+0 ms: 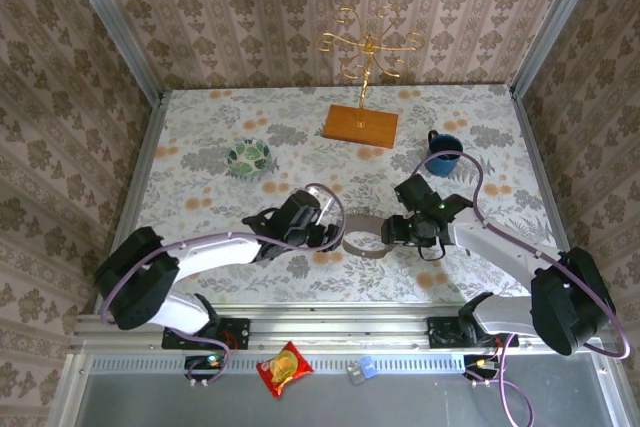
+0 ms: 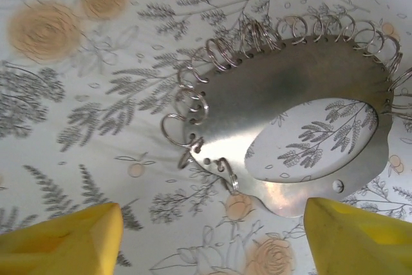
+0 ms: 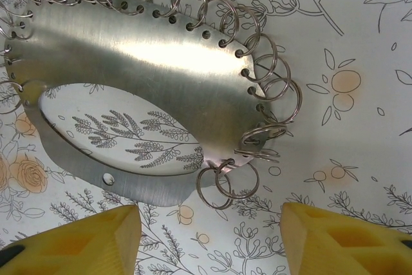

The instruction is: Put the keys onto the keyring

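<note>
- The keyring (image 1: 362,245) lies flat on the table (image 1: 200,257), between your two grippers and near the front edge.
- Up close it is a thin brushed-metal plate with an oval hole. Its rim is punched and hung with many small wire rings (image 3: 261,136).
- Your left gripper (image 2: 212,241) stands open with nothing between the fingers. The plate's near edge sits just ahead of one finger (image 2: 360,236).
- Your right gripper (image 3: 209,239) is open too and empty, with the ringed end of the plate just in front of it.
- Expect the plate to be stiff, light and slick. It will likely skate on the table if you push it sideways.
- Lying flat, it gives you little edge to bite. Try pinching across the solid band beside the oval hole, one finger down through the hole.
- Keep off the rings when you grip. They look loose and would probably let the plate swing or twist.
- One arm should pin the plate while the other works a ring.
</note>
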